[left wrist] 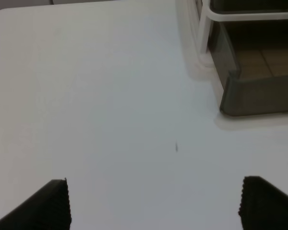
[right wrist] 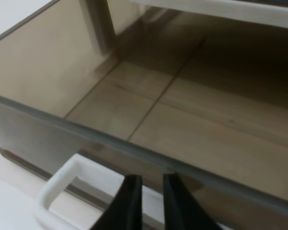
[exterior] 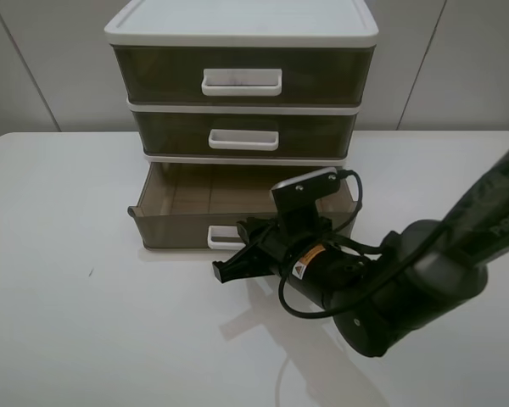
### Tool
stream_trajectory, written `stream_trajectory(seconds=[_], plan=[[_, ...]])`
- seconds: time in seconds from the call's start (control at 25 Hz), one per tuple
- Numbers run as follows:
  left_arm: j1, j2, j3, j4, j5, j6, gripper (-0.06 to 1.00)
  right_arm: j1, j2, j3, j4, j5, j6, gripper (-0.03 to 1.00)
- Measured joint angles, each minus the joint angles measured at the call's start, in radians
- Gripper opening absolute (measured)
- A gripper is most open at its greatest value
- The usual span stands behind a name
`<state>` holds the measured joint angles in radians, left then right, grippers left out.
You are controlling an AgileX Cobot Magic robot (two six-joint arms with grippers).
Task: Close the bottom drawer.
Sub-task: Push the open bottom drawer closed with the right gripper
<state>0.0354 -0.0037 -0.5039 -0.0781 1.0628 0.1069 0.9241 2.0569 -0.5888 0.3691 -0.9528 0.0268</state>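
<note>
The bottom drawer (exterior: 174,222) of smoky brown plastic stands pulled out of the unit and is empty. Its white loop handle (exterior: 222,237) is on the front wall. My right gripper (exterior: 237,250) is at that handle, reaching in from the front right. In the right wrist view its fingers (right wrist: 129,201) are almost together, up against the drawer's front (right wrist: 33,134) beside the handle (right wrist: 57,184). My left gripper (left wrist: 156,203) is open and empty above the bare table, left of the drawer's corner (left wrist: 259,96). It does not show in the exterior high view.
The two upper drawers (exterior: 242,76) (exterior: 242,134) are pushed in, under the unit's white top. The unit stands at the back of a white table (exterior: 68,297). The right arm (exterior: 407,288) lies across the front right. The unit's white frame (left wrist: 205,28) shows in the left wrist view.
</note>
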Motion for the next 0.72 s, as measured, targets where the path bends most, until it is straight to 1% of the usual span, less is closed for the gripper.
stream_trajectory(seconds=[0.2, 0.24, 0.36, 0.4, 0.48, 0.72], plan=[[0.000, 0.000, 0.000, 0.000, 0.000, 0.000, 0.72, 0.000, 0.015, -0.004, 0.017, -0.017, 0.000, 0.02], [0.000, 0.000, 0.000, 0.000, 0.000, 0.000, 0.72, 0.000, 0.018, -0.013, 0.049, -0.022, 0.000, 0.02], [0.000, 0.000, 0.000, 0.000, 0.000, 0.000, 0.72, 0.000, 0.019, -0.032, 0.105, -0.022, 0.000, 0.02], [0.000, 0.000, 0.000, 0.000, 0.000, 0.000, 0.72, 0.000, 0.019, -0.032, 0.105, -0.022, 0.000, 0.02], [0.000, 0.000, 0.000, 0.000, 0.000, 0.000, 0.72, 0.000, 0.031, -0.058, 0.146, -0.021, 0.000, 0.02], [0.000, 0.000, 0.000, 0.000, 0.000, 0.000, 0.72, 0.000, 0.078, -0.124, 0.164, -0.013, 0.000, 0.02]])
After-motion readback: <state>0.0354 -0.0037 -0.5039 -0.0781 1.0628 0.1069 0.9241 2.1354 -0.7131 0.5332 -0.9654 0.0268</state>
